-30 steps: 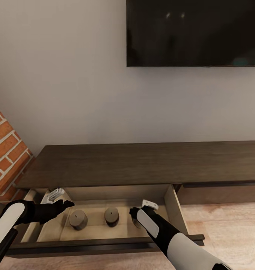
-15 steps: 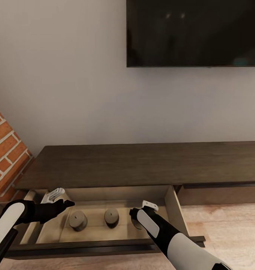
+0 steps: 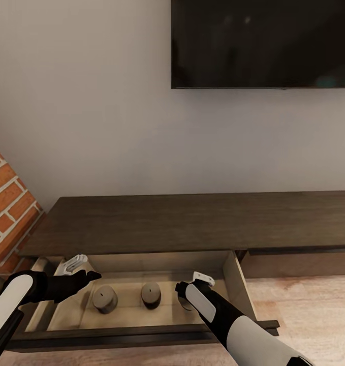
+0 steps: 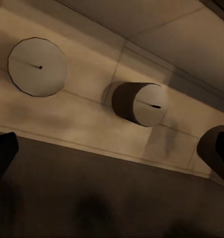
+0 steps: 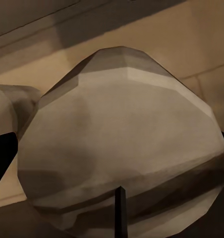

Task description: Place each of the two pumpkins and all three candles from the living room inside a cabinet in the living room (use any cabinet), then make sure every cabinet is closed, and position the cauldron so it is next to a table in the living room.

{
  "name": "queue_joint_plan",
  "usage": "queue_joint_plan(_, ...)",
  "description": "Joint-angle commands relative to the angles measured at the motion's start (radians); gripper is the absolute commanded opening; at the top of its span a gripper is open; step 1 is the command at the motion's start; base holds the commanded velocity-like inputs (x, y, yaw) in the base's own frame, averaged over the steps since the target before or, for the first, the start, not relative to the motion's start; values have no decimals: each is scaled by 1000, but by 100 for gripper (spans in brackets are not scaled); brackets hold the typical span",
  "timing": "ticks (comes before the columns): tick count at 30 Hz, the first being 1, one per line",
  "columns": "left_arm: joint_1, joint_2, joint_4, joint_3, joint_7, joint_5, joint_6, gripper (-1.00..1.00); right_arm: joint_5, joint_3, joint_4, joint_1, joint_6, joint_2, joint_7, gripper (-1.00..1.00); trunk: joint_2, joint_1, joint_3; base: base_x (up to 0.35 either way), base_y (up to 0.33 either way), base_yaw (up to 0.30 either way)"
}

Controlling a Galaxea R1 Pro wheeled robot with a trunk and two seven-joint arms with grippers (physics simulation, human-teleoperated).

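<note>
drawer (image 3: 232, 282) of the cabinet (image 3: 192, 221) stands open, three candles (image 3: 105, 298) upright inside; right gripper (image 3: 185, 295) at the third candle (image 5: 122, 144), left gripper (image 3: 86, 277) open.

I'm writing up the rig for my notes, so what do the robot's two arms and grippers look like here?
In the head view both arms have glossy black segments with smooth white shell panels along the forearms. The left gripper is black at the wrist with black fingers. The right gripper is also black, tipped with a small white piece. No cables or markings are visible.
</note>
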Motion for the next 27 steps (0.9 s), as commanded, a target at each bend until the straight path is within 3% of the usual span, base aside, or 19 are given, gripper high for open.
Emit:
queue_joint_plan(1,-1,1,-1,-1,10,19,0,100,-4,4,-1,-1,3,-1,-7,-100,-7,4,-4,0,0,0)
queue_joint_plan(4,4,1,-2,0,10,53,0,100,-4,4,-1,-1,-4,-1,-7,-100,-28,15,-13,0,0,0)
queue_joint_plan(7,7,1,-2,1,10,62,0,100,-4,4,0,-1,-8,-1,-7,-100,-42,23,-20,0,0,0)
queue_joint_plan(27,13,1,-12,0,10,66,0,100,-4,5,-2,-1,-9,-1,-7,-100,-56,31,-26,16,0,0)
